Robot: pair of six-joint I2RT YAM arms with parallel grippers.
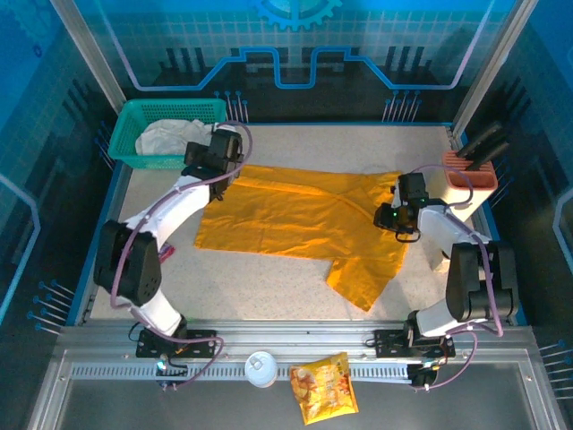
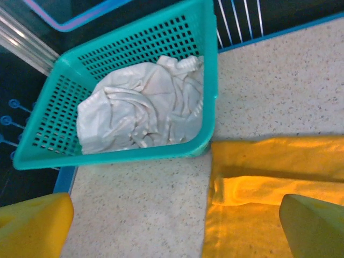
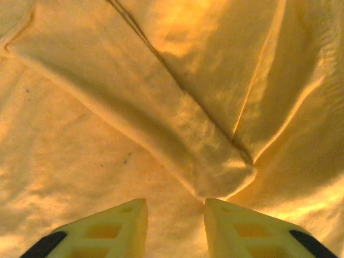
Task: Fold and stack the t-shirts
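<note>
Left gripper (image 2: pixel 174 217) hovers with jaws spread wide over the far-left corner of the mustard t-shirt (image 1: pixel 295 219), apparently placed to take that edge for folding. Right gripper (image 3: pixel 174 209), likewise parted and empty, sits above a creased ridge on the shirt's right side. The shirt lies spread on the table (image 1: pixel 269 287); the off-white t-shirt (image 2: pixel 140 110) sits crumpled in the teal basket (image 2: pixel 210 64).
</note>
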